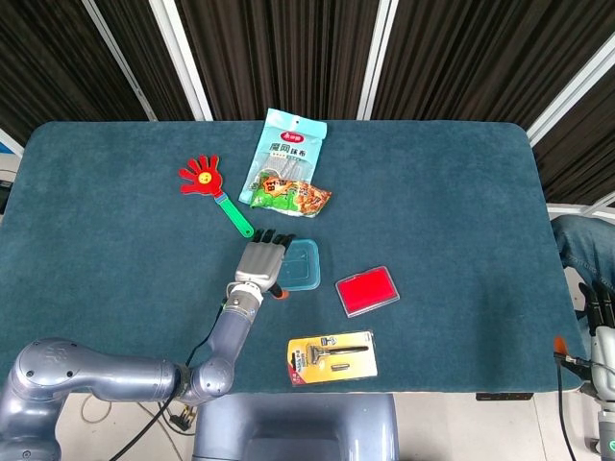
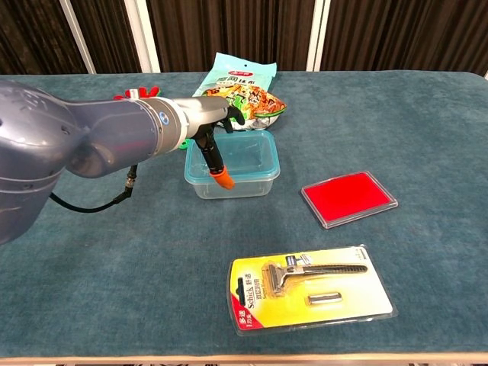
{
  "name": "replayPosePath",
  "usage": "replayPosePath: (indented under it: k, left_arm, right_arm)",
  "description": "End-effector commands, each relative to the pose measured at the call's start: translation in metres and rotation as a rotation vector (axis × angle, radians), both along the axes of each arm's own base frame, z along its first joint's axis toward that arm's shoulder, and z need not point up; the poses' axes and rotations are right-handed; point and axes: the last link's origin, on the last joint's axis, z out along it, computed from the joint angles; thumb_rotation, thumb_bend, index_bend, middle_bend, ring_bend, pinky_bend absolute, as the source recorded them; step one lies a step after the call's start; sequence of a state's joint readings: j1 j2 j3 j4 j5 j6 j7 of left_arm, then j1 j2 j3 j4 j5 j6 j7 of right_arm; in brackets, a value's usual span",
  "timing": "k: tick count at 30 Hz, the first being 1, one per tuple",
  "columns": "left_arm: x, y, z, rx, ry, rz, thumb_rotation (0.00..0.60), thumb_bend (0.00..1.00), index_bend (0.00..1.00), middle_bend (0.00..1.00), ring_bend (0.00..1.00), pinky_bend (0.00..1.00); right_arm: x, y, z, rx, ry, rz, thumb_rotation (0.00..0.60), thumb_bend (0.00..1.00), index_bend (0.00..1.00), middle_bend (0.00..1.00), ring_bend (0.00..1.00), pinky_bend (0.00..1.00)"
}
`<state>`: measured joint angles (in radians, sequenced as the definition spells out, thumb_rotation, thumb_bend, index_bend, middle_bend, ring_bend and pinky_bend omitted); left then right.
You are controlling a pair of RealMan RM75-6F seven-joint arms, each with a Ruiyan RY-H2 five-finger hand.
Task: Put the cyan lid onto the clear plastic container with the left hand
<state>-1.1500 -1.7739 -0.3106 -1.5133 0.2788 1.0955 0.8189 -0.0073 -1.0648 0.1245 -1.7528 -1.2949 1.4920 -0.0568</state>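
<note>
Head looks down; chest looks across table (image 2: pixel 427 114).

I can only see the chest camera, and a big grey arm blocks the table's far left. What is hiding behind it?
Observer: A red hand-shaped plastic clapper with a green handle, lying beside the snack bag and cleaning-cloth packet.
Visitor: Is there a second hand anywhere?
Observer: Yes, the right hand sits beyond the table's right edge, touching nothing.
Visitor: What is the left hand doing, seen from above?
Observer: The left hand lies spread over the left part of the cyan lid.

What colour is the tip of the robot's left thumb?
Orange, on the left hand; clearest in the chest view.
</note>
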Motion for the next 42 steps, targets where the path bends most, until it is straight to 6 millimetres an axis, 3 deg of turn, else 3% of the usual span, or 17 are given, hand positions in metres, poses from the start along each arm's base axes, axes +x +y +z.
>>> replayPosePath:
  k: [1,18,32,42]
  left_arm:
    - [-0.0005,0.0001,-0.0001,-0.002,0.003,0.0,0.6,0.15,0.1,0.2,0.0,0.0]
    - [0.0007,-0.002,0.0003,-0.009,0.021,-0.012,0.6,0.09,0.08,0.15,0.0,0.0]
    - [0.0012,-0.0048,0.0025,-0.023,0.051,-0.031,0.6,0.08,0.05,0.04,0.0,0.0]
    - [0.0053,-0.0082,0.007,-0.025,0.058,-0.065,0.6,0.06,0.05,0.04,0.0,0.0]
  right_arm:
    - [0.0,-0.0003,0.0001,-0.001,0.0,-0.001,0.6,0.41,0.03,0.0,0.0,0.0]
    - [-0.0003,0.0003,0.0002,-0.004,-0.004,-0.003,0.6,0.41,0.03,0.0,0.0,0.0]
    - [-0.0003,-0.0002,0.0,-0.002,0.002,-0.007,0.6,0.41,0.03,0.0,0.0,0.0]
    - [-0.0002,-0.0008,0.0006,-0.004,0.008,-0.009,0.6,0.41,0.03,0.0,0.0,0.0]
